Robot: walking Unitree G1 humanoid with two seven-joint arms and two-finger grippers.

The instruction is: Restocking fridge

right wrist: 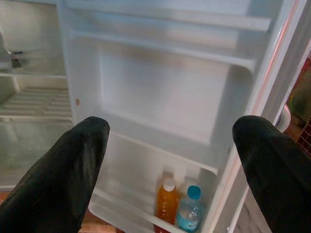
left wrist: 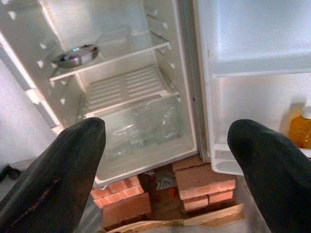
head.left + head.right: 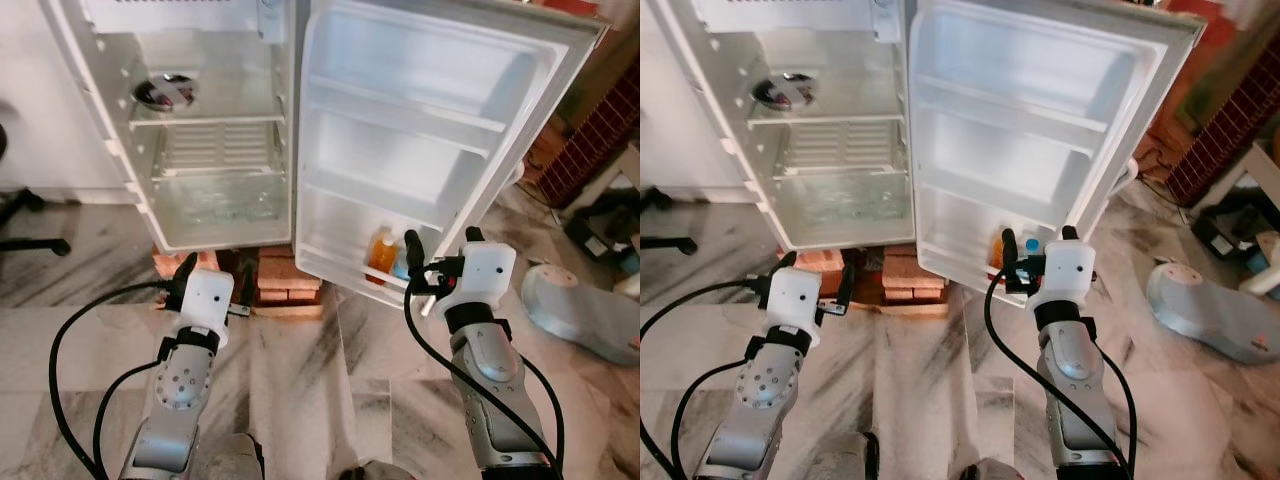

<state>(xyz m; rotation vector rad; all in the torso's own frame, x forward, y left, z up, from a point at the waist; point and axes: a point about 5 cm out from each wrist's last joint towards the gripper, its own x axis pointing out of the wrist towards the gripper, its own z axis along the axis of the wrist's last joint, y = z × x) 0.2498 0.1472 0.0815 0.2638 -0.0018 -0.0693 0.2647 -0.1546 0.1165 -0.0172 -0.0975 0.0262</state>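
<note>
The small white fridge [image 3: 120, 150] stands open on red bricks [image 3: 285, 282], its door [image 3: 430, 120] swung out to the right. An orange juice bottle [image 3: 382, 252] and a blue-capped water bottle [image 1: 188, 209] stand side by side in the door's bottom shelf. A metal bowl [image 3: 165, 92] sits on the upper inside shelf. My left gripper [image 3: 215, 278] hovers open and empty low in front of the bricks. My right gripper [image 3: 442, 248] is open and empty too, just right of the two bottles and close to the door's lower edge.
A clear crisper drawer [image 3: 215, 200] fills the fridge bottom. A grey-white appliance [image 3: 575, 310] lies on the marble floor at the right, below a brick wall [image 3: 600, 130]. A dark chair base [image 3: 30, 225] stands at the far left.
</note>
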